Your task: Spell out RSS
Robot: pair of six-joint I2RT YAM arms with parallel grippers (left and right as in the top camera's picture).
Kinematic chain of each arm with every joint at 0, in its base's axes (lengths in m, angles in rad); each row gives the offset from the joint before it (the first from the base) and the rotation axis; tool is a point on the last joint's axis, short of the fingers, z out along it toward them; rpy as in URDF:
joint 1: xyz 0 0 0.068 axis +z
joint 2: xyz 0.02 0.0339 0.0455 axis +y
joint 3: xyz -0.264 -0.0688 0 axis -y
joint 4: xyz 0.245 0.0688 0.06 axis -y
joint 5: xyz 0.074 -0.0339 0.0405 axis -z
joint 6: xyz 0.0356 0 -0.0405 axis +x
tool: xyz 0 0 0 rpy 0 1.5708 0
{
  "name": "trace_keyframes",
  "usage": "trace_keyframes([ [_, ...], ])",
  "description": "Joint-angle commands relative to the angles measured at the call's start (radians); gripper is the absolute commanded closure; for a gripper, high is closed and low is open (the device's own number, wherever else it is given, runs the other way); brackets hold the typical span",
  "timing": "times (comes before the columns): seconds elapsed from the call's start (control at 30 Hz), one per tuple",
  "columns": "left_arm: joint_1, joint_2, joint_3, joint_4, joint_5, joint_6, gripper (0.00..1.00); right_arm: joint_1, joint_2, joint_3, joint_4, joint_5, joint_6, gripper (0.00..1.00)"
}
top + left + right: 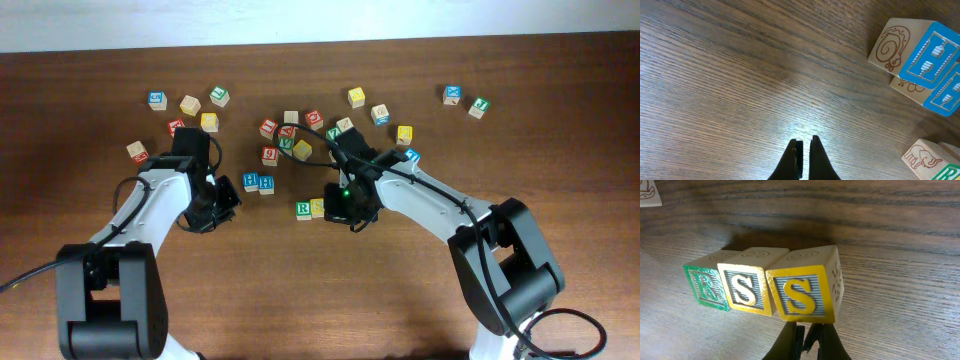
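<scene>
The wooden table [560,160] carries everything. The right gripper [806,329] has its jaws almost together with nothing between them, just in front of the second S cube [799,296]. The left gripper [804,146] is likewise closed and empty over bare wood, near two blue H cubes [252,181]. The R cube [705,288], the first S cube [744,290] and the second S cube touch in a row reading RSS.

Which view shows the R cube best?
Right wrist: the R cube faces the camera, its green letter large and readable. Overhead shows it small from above; left wrist catches only a corner at the frame's bottom-right edge.
</scene>
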Motion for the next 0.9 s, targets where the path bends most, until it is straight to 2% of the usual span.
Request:
trace_keyframes([
  [0.0,0.004,-0.021,-0.004,-0.002,-0.007,0.01,1.0,0.006,0.003,-0.002,0.007,0.012,0.009,0.96],
  [0.2,-0.058,-0.021,-0.004,-0.002,-0.008,0.01,1.0,0.006,0.003,-0.002,-0.022,-0.043,0.007,0.96],
  [0.33,-0.115,-0.017,-0.005,0.011,-0.008,0.01,1.0,-0.008,-0.025,0.032,-0.146,-0.045,-0.063,0.96],
  [0.43,-0.156,-0.008,-0.005,0.042,-0.004,0.008,1.0,-0.1,-0.04,0.07,-0.233,0.01,-0.109,0.96],
  [0.57,-0.23,0.013,-0.006,0.088,-0.003,-0.053,1.0,-0.23,-0.026,0.069,-0.195,0.001,-0.188,0.96],
  [0.7,-0.303,0.09,-0.006,0.155,0.033,-0.062,1.0,-0.208,-0.008,0.069,-0.144,0.001,-0.183,0.96],
  [0.87,-0.315,0.121,-0.006,0.218,0.058,-0.063,1.0,-0.168,0.011,0.068,-0.098,0.0,-0.137,0.96],
])
